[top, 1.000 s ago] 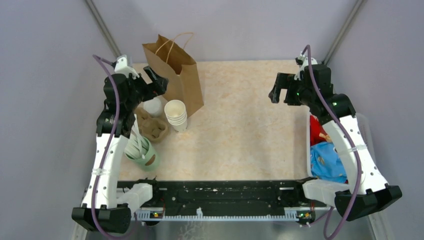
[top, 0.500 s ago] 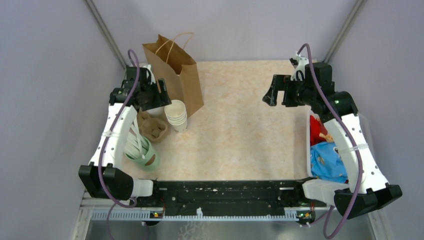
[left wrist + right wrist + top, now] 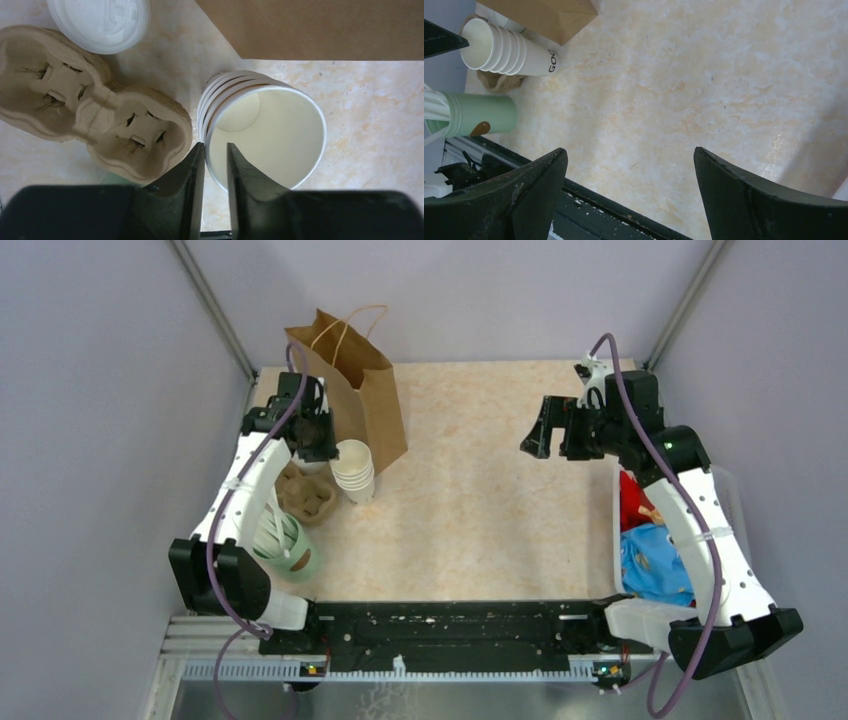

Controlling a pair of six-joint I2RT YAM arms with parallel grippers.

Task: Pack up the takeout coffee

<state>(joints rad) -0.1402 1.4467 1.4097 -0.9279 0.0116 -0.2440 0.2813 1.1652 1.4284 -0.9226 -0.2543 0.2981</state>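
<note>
The takeout coffee shows only as a round white lid (image 3: 100, 22) seen from above, standing between the brown paper bag (image 3: 320, 27) and the pulp cup carrier (image 3: 90, 105). In the top view my left arm covers it. My left gripper (image 3: 215, 146) hangs over the stack of lidless cream cups (image 3: 265, 135). Its jaws stand a narrow gap apart, straddling the top cup's near rim, one finger outside and one inside. My right gripper (image 3: 629, 150) is wide open over bare table, holding nothing, far right of the bag (image 3: 355, 390).
A green cup (image 3: 290, 550) holding white sticks lies near the left arm's base. A bin of coloured packets (image 3: 650, 540) sits by the right edge. The stack of cups (image 3: 352, 468) stands right in front of the bag, the carrier (image 3: 305, 495) beside it.
</note>
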